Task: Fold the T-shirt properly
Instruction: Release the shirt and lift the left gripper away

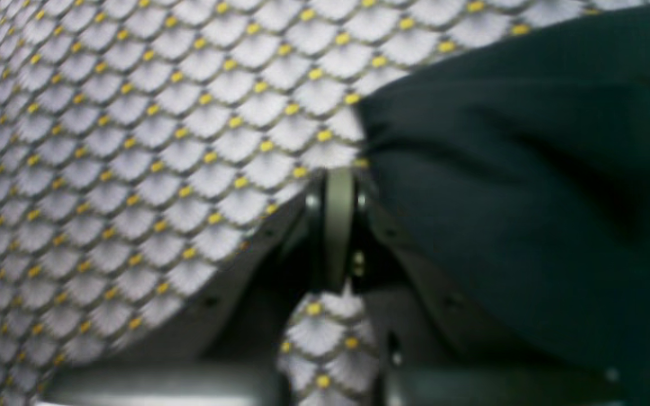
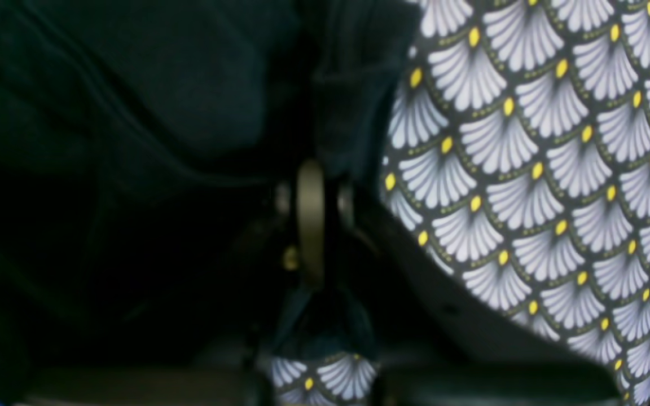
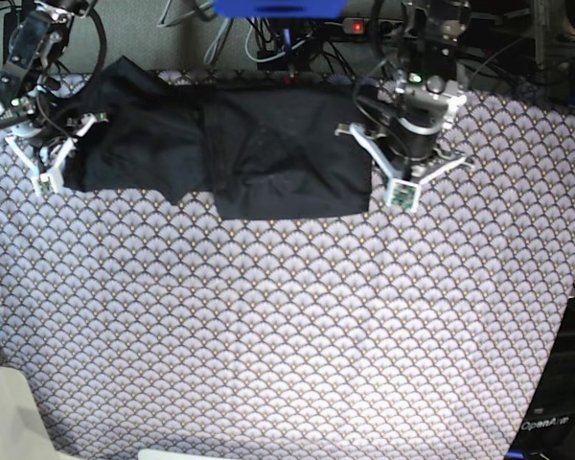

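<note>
- The T-shirt [image 3: 230, 158] lies across the top of the tablecloth [image 3: 287, 326], spread sideways from about 10 o'clock to 1 o'clock in the base view, rumpled and partly doubled over in the middle.
- The left gripper [image 3: 376, 163] sits at the shirt's 3 o'clock edge. Its wrist view shows the jaws pressed together right at the dark hem [image 1: 392, 146], and it looks empty, not pinched onto that edge (blurry, so only fairly sure).
- The right gripper [image 3: 65, 144] is at the shirt's 9 o'clock end. Its jaws are closed narrow with dark cloth [image 2: 133, 141] bunched all around them, so it seems to be gripping the fabric.
- Cables and gear clutter the 12 o'clock edge beyond the cloth.
</note>
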### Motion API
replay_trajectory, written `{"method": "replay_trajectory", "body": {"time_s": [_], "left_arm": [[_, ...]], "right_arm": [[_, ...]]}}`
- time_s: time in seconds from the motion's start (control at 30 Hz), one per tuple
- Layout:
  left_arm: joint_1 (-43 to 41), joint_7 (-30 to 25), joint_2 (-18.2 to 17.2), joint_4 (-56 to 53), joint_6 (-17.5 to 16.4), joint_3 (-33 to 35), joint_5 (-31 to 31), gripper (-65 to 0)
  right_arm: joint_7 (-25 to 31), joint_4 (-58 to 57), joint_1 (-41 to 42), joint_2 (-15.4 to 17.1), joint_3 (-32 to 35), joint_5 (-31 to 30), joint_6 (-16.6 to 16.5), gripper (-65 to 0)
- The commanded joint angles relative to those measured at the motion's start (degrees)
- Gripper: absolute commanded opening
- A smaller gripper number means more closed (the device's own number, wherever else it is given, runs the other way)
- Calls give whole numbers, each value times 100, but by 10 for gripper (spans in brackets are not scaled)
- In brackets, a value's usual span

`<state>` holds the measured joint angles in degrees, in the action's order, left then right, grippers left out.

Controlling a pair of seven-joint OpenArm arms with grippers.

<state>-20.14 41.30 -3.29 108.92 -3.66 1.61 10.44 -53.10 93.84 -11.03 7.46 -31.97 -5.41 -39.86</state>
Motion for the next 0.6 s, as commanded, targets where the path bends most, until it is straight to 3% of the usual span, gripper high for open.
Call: {"method": "replay_trajectory", "body": {"time_s": [0.0, 0.3, 0.57], "left_arm": [[-3, -108, 8, 119, 1, -42, 7, -650], [-3, -108, 8, 250, 1, -121, 7, -650], [-21, -108, -10, 356, 1, -271, 16, -650]], "right_arm": [[31, 53, 26, 67, -17, 35, -14, -650], [13, 642, -18, 76, 1, 35, -14, -650], [-329, 1679, -194, 67, 643, 44, -14, -650]]}}
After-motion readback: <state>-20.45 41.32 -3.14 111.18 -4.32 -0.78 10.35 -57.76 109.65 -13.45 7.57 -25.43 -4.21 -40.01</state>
